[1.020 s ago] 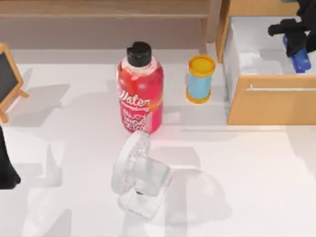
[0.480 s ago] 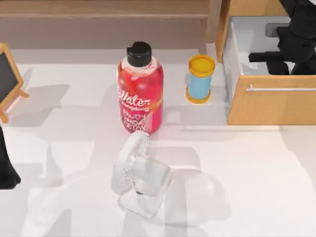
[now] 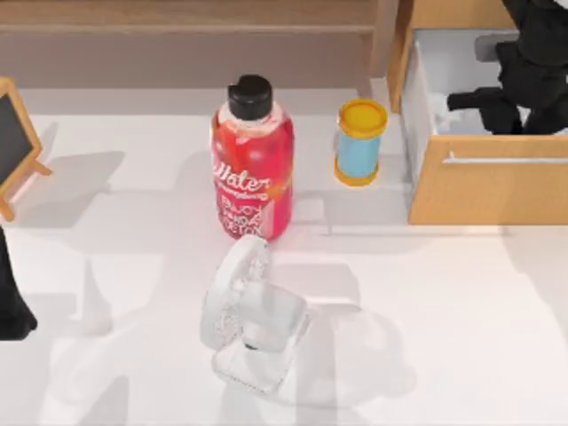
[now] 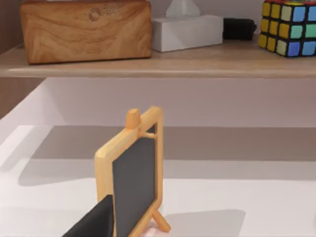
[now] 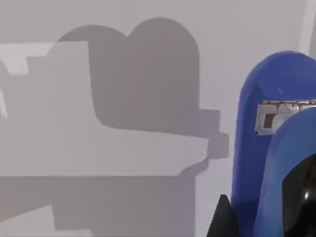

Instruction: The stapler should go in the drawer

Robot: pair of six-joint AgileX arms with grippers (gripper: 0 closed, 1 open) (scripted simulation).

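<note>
Top view: the right gripper hangs over the open drawer at the table's right, its black arm covering much of the white inside. From above I cannot tell how the fingers stand. The right wrist view looks down on the drawer's white floor, where the blue stapler sits close under the camera with a black finger against it; whether the claw is clamped on it or merely touching, I cannot tell. Just left of the drawer stands a yellow-capped blue spool, then a red bottle, and nearer the front a small white fan. The left arm is parked at the left edge, beside a little chalkboard.
</note>
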